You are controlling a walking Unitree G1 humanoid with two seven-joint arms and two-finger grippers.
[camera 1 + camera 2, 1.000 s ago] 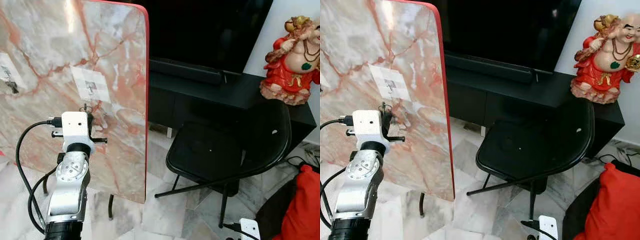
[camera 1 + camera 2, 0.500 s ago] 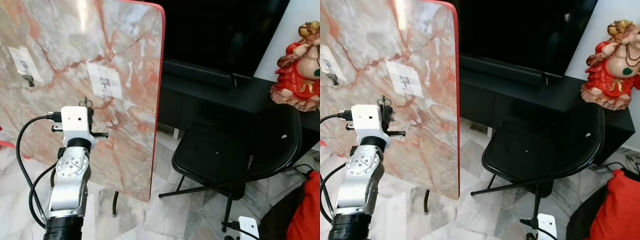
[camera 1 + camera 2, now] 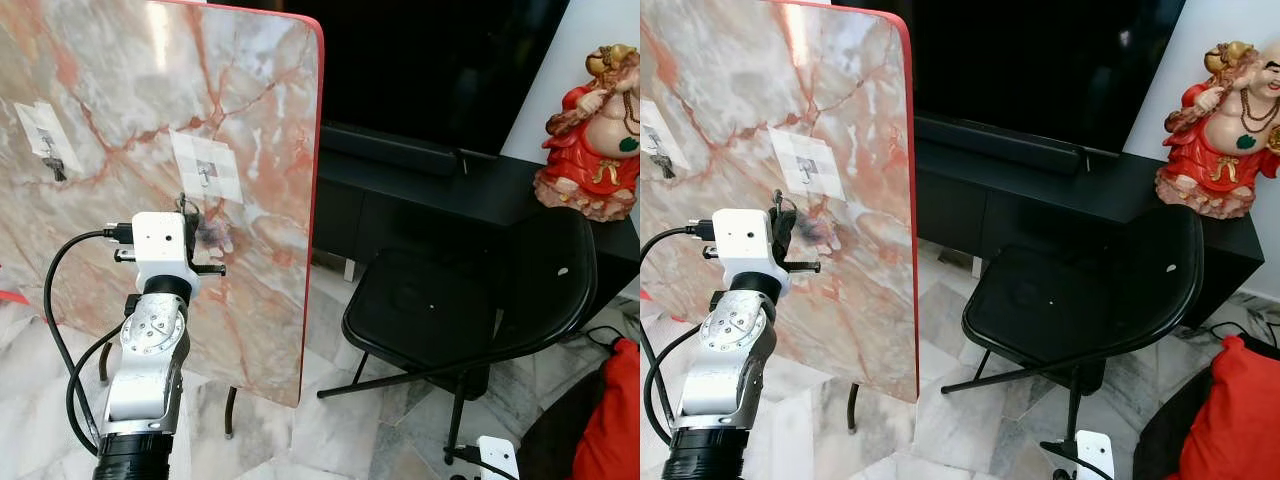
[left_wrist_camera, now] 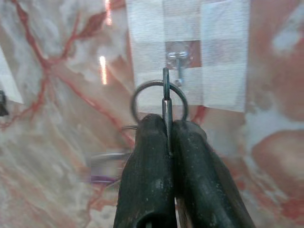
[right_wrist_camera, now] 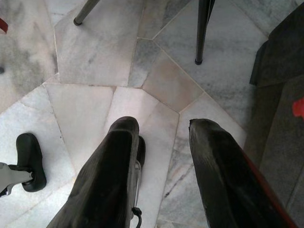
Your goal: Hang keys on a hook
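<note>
My left gripper point(image 4: 166, 124) is shut on a metal key ring point(image 4: 159, 100), pinching it edge-on between the two black fingers point(image 4: 148, 156). The ring hangs just below a small clear hook point(image 4: 176, 61) stuck on a white tape patch point(image 4: 223, 71). The patch sits on an upright pink marble board point(image 3: 120, 90). In the left eye view the left gripper point(image 3: 193, 226) is raised close to the board, under the hook patch point(image 3: 207, 168), with a dark blur of keys point(image 3: 212, 236) beside it. My right gripper point(image 5: 161, 127) hangs open over the floor.
A second taped hook point(image 3: 45, 140) is on the board further left. Right of the board stand a black chair point(image 3: 470, 300), a low black TV cabinet point(image 3: 430, 190) and a red statue point(image 3: 595, 130). A red cushion point(image 3: 615, 420) lies at the lower right. The floor point(image 5: 85, 99) is marble tile.
The head view has panned, so the board and chair sit differently in the picture. The left gripper, still shut on the key ring, is slightly nearer the hook patch.
</note>
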